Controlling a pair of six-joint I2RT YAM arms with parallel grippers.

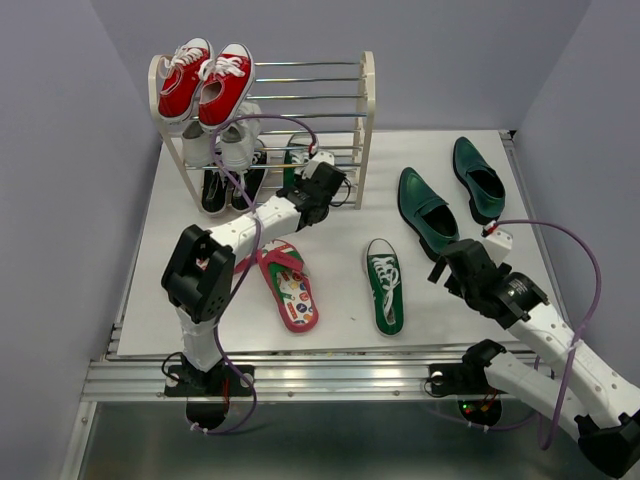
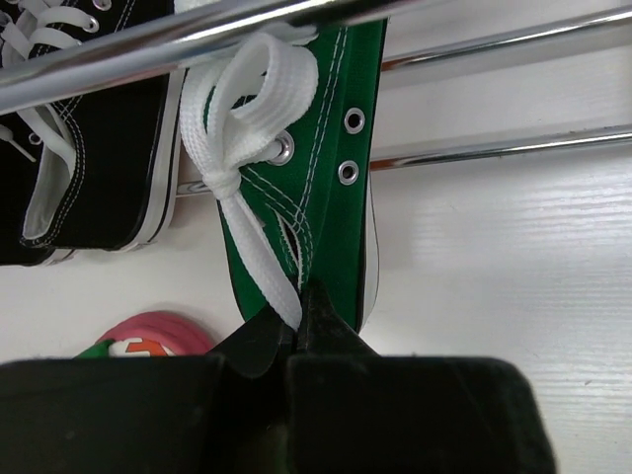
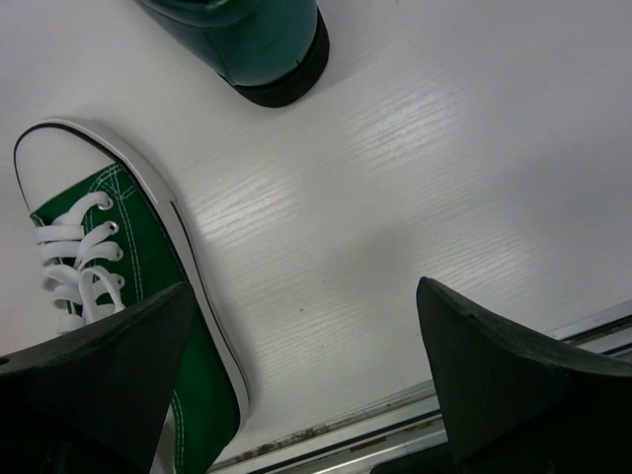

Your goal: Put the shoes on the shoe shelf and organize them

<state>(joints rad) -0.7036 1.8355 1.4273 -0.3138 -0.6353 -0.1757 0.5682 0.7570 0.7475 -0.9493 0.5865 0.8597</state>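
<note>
Green sneaker (image 2: pixel 331 197), heel in closed left claw (image 2: pixel 301 308), clear only wrist-side; right claw (image 3: pixel 304 296) agape, empty.

Upper centre of the overhead view, a green canvas sneaker with white laces (image 1: pixel 298 150) in the cream-framed, silver-rodded shoe shelf (image 1: pixel 368 120) shows only as a sliver behind the left arm (image 1: pixel 262 215). A pink-red flip-flop (image 1: pixel 245 263) lies half under that arm.

In the left wrist view the black left gripper (image 2: pixel 301 316) covers the sneaker's near end. Its far end runs off the top edge.

The top edge of the right wrist view cuts a glossy dark green leather loafer (image 3: pixel 262 44).
</note>
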